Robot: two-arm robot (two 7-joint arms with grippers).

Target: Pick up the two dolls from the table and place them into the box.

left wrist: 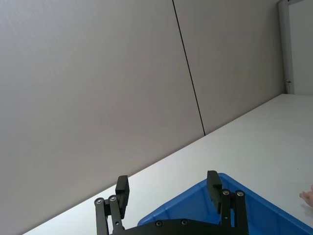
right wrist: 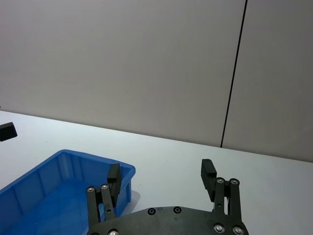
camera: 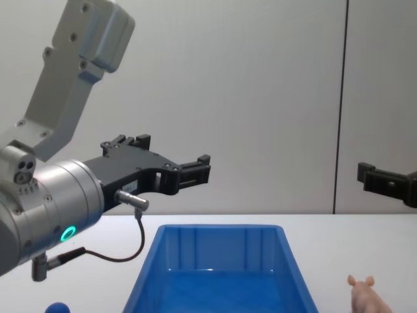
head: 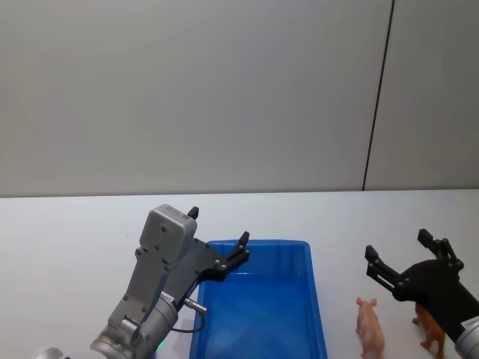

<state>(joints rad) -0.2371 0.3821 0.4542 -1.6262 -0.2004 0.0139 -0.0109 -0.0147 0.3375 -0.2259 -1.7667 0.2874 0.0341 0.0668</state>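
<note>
A: Where were the two dolls?

B: The small pale pink plastic pig (head: 370,327) stood on the flat white table (head: 75,239), just to the right of the big bright blue plastic box (head: 260,244). The little brown plastic lion (head: 432,334) stood to the right of the pig, partly hidden under the right gripper (head: 397,244).

A: Was anything in the box?

B: No, it looked empty. I think the job was at its very start, with no doll picked up yet.

A: What were the grippers doing?

B: The right gripper hung above the dolls with its fingers wide apart, holding nothing. The left gripper (head: 218,226) hung over the far left corner of the box, fingers apart too, also with nothing in it.

A: What did the next move need?

B: I think the right gripper had to go down, put its fingers around one doll, squeeze gently, then lift it and carry it left over the box.

A: And around them?

B: A small blue ball (camera: 57,308) sat near the left edge. Behind the table was a plain grey wall (head: 224,90) with one thin dark line (head: 378,97).
</note>
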